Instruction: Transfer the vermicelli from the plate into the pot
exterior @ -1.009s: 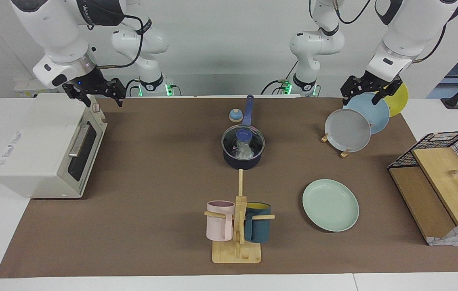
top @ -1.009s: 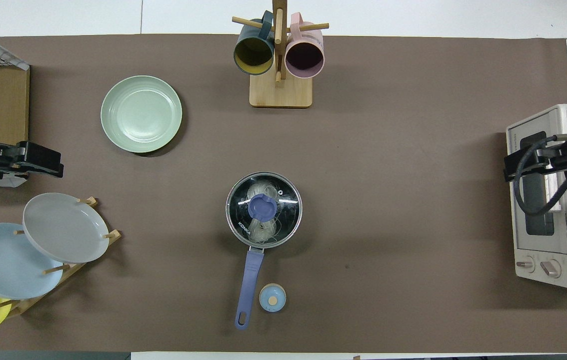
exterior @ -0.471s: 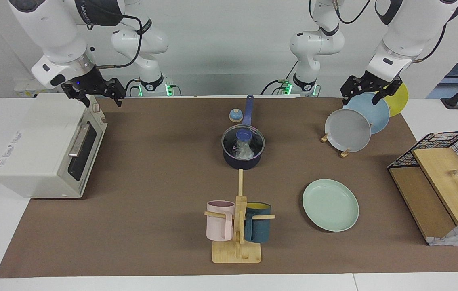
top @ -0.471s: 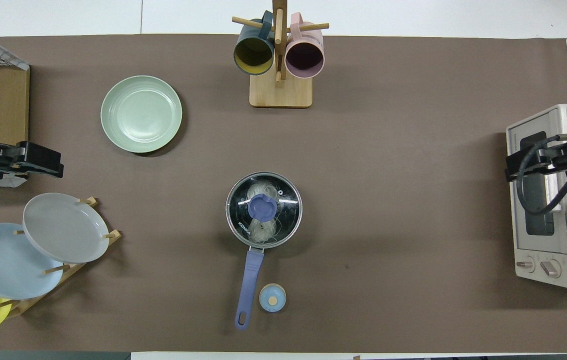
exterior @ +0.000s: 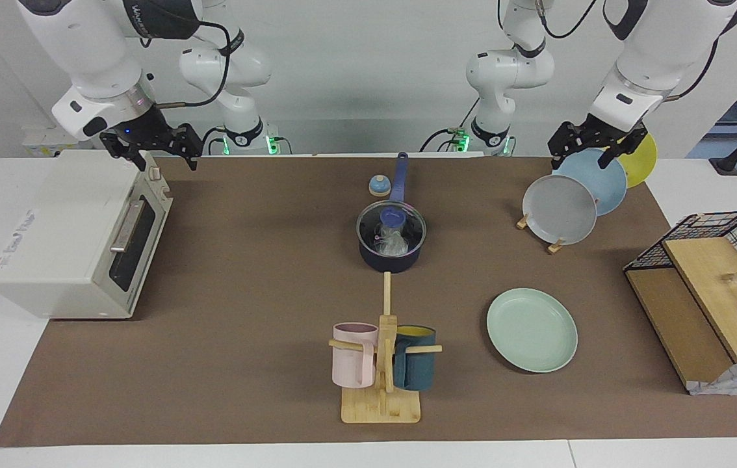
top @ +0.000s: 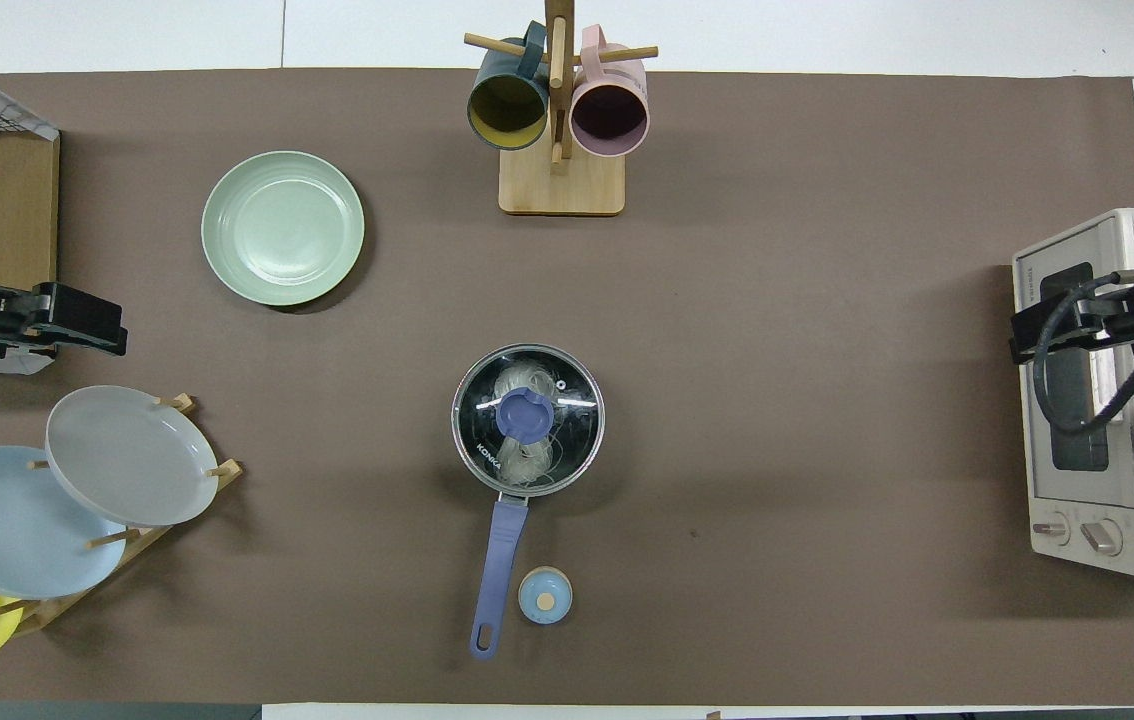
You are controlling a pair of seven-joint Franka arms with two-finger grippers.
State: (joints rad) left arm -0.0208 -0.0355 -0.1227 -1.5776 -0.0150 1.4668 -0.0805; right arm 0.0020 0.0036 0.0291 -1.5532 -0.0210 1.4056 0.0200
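The dark pot (exterior: 391, 259) with its long blue handle (top: 497, 570) stands mid-table, and a glass lid (top: 577, 400) with a blue knob sits on it. Whitish vermicelli (top: 519, 460) shows through the lid, inside the pot (top: 467, 440); it also shows in the facing view (exterior: 394, 244). The mint-green plate (exterior: 531, 329) lies bare, farther from the robots, toward the left arm's end (top: 282, 228). My left gripper (exterior: 581, 155) hangs open and empty over the plate rack (top: 97, 330). My right gripper (exterior: 167, 156) hangs open and empty over the toaster oven (top: 1027, 340).
A toaster oven (exterior: 76, 240) stands at the right arm's end. A rack with grey, blue and yellow plates (exterior: 560, 208) and a wire basket with wooden boards (exterior: 700, 286) stand at the left arm's end. A mug tree (exterior: 381, 364) stands farther out than the pot. A small blue knob-like piece (top: 545, 595) lies beside the handle.
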